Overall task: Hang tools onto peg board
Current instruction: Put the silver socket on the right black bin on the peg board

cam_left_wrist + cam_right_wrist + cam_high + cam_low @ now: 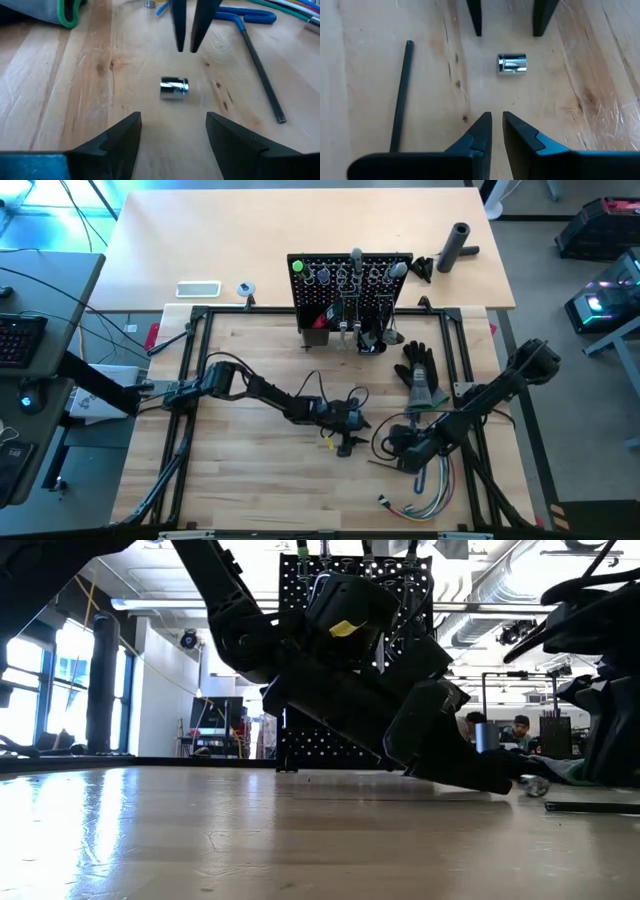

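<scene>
A small chrome socket (174,87) (512,64) lies on its side on the wooden table, between my two grippers. My left gripper (172,122) (352,430) stands open just short of it, one finger to either side of the line toward it, touching nothing. My right gripper (497,117) (400,442) faces it from the opposite side, its fingers almost together and empty. A blue-handled hex key (250,17) lies flat beside the socket, its long black shaft (402,95) on the wood. The black peg board (350,280) stands upright at the table's far side with several tools hanging on it.
A black glove (420,375) lies right of centre, between the grippers and the peg board. A bundle of coloured wires (425,498) sits near the front edge. A black cylinder (455,245) lies at the far right, a white slab (198,289) at the far left.
</scene>
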Robot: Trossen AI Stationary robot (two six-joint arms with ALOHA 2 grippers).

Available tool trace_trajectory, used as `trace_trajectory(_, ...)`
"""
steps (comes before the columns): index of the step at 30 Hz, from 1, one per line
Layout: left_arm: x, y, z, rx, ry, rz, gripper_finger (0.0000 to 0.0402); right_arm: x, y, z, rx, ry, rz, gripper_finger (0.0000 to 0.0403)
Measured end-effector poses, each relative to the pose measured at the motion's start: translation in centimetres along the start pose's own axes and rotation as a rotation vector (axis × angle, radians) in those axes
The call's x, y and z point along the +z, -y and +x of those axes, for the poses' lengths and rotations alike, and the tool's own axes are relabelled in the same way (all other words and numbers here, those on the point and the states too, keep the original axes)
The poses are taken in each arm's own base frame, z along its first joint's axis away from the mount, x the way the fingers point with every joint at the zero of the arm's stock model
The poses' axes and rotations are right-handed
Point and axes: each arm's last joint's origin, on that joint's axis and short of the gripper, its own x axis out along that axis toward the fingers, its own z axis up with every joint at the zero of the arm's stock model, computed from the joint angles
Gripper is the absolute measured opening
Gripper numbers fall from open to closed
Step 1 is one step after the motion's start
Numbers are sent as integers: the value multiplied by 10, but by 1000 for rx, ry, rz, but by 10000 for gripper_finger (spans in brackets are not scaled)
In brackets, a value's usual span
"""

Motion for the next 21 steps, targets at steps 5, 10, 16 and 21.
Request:
trace_trajectory(5,0,-3,0,10,0,2,221,0,0,0,4,4,1,39)
trace_trajectory(10,0,-9,-1,32,-3,-4,221,0,-1,0,5,4,2,39)
trace_trajectory(16,-1,-9,-1,-20,-6,-3,221,1,-1,0,5,5,1,39)
trace_trajectory(21,0,-8,-1,-22,-4,-2,221,2,0,0,3,7,8,39)
